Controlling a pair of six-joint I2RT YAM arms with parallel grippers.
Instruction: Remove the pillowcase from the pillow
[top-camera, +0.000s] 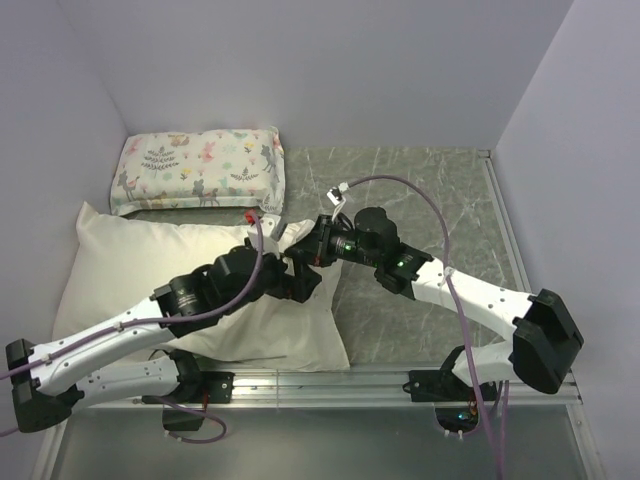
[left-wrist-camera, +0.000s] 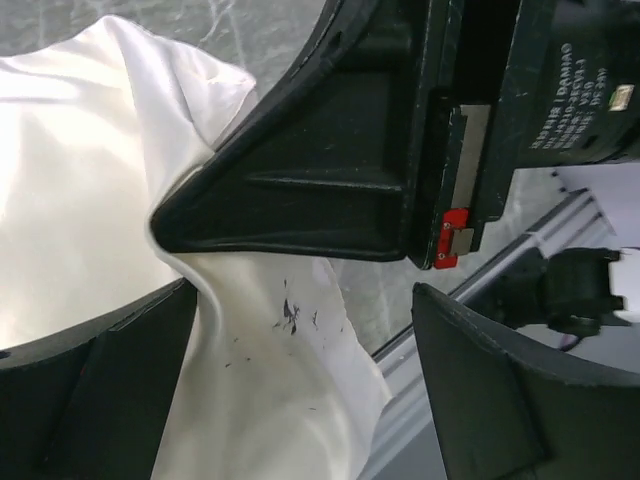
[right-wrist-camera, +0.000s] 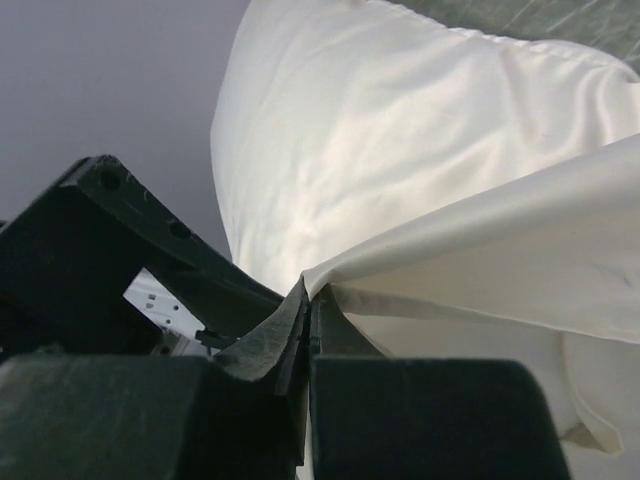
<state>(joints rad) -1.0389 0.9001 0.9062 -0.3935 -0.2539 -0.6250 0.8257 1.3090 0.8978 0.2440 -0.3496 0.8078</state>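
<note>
The pillowcase (top-camera: 130, 260) lies plump and cream on the left half of the table (top-camera: 420, 200), against the left wall and just in front of a printed pillow (top-camera: 195, 168). It covers the pillow all over, so far as the views tell; no bare pillow can be made out for certain.

Both arms meet at its right end. The left gripper (left-wrist-camera: 305, 295) hangs there with its fingers spread wide, grasping nothing, cloth below the gap between them. The right gripper (right-wrist-camera: 305, 300) is clenched on a thin fold of the pillowcase, which it lifts into a taut ridge.

The step in hand looks to be opening that end. To do it well, the right arm should likely draw the fold up and off to the right, slowly, since only a thin fold is pinched and could slip. The left gripper would best come down on the bulk to pin the pillow, or reach in for it, so that the filling does not slide along with the cloth.

The table is grey and marbled, smooth enough for the bundle to skid. Pale lilac walls (top-camera: 350, 70) close in at the back and both sides. A metal rail (top-camera: 340, 385) runs along the near edge.
</note>
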